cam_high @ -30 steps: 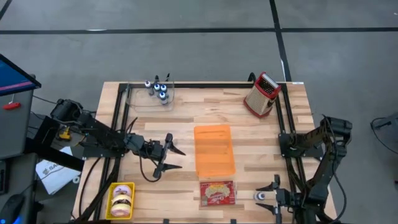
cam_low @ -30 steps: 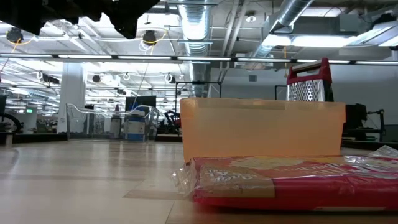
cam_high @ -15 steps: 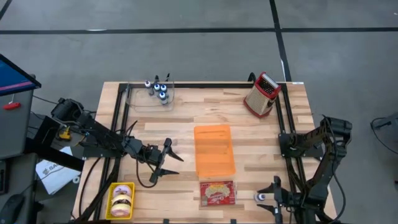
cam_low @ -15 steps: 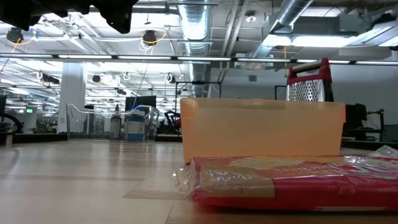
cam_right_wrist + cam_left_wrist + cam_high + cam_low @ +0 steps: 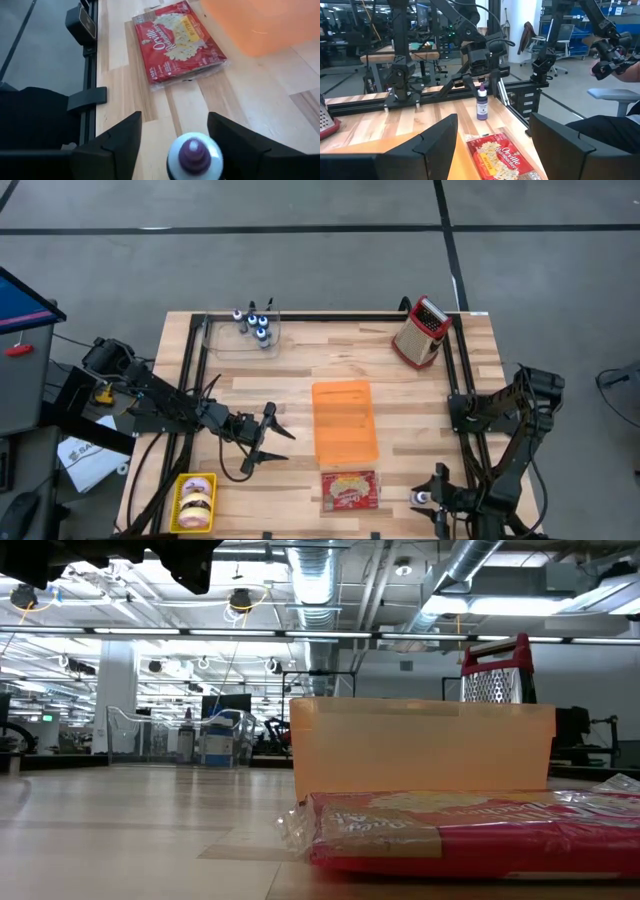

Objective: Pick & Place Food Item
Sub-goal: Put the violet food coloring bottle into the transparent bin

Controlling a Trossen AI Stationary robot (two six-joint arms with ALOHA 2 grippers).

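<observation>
Right claw (image 5: 175,135) straddles the purple-capped bottle (image 5: 194,154) unclenched, seen from its wrist and from overhead.

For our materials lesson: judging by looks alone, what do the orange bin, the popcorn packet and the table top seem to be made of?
Orange bin: probably plastic, translucent and smooth; in the low view light glows through its wall.
Popcorn packet: seemingly a printed packet in clear glossy film; crinkled transparent edges catch the light.
Table top: wood, likely butcher-block planks with a satin finish; grain lines and strip joints show.
</observation>
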